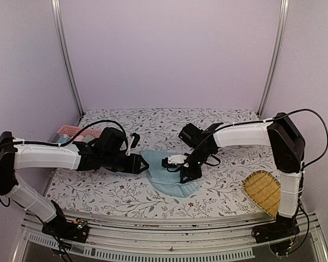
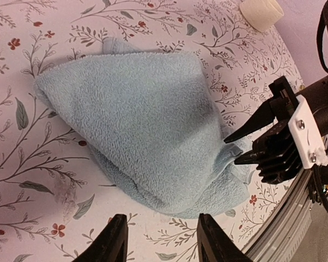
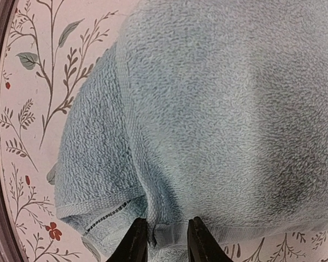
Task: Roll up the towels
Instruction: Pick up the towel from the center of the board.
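A light blue towel (image 1: 169, 177) lies folded and bunched on the flowered table cloth in the middle. It fills the left wrist view (image 2: 147, 120) and the right wrist view (image 3: 218, 109). My left gripper (image 1: 144, 164) is open and empty at the towel's left side; in its own view (image 2: 164, 243) the fingers stop just short of the towel's folded edge. My right gripper (image 1: 187, 174) is at the towel's right side, and its jaws (image 3: 167, 240) are closing on the towel's hem. It also shows in the left wrist view (image 2: 238, 150).
A pink basket (image 1: 70, 131) stands at the left behind my left arm. A woven bamboo tray (image 1: 262, 191) lies at the front right. A cream roll (image 2: 261, 12) lies beyond the towel. The table's metal front rail (image 1: 169, 224) runs close by.
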You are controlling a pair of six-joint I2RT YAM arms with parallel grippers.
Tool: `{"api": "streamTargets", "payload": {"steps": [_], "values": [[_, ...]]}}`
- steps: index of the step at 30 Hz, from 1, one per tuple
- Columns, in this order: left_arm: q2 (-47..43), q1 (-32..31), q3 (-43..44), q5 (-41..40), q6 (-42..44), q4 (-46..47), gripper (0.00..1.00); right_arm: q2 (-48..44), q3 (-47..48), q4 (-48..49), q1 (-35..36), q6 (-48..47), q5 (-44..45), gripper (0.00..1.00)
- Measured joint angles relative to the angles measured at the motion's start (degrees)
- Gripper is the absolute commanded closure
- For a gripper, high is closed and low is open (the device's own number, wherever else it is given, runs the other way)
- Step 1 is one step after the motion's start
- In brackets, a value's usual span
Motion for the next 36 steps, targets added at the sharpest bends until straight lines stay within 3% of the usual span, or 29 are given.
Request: {"api": "streamTargets", "payload": {"steps": [5,11,17,20,25,30,36], "values": [[0.11,0.0,0.0,0.0,-0.02,0.0,0.55,0.87,0.0,-0.74,-0.04,0.52,-0.79,0.96],[0.11,0.0,0.13,-0.17,0.0,-0.22,0.55,0.92,3.23,-3.3,-0.2,1.01,-0.72,0.97],[-0.5,0.0,0.33,-2.03,-0.17,-0.33,0.55,-1.66,25.55,-9.62,-1.6,1.38,1.92,0.98],[-2.6,0.0,0.33,-4.15,-0.28,-0.37,0.55,-9.55,35.39,-7.58,-2.97,1.86,2.12,0.98],[-5.31,0.0,0.31,-6.54,-0.63,0.02,0.54,-23.89,40.98,-1.68,-6.27,3.34,4.09,0.98],[-4.63,-0.02,0.28,-5.27,-0.61,1.7,0.56,-29.0,32.63,5.55,-14.75,5.77,7.41,0.98],[0.04,-2.97,0.85,-0.7,1.49,4.9,0.53,-22.1,10.64,7.69,-21.38,9.35,11.74,0.98]]}}
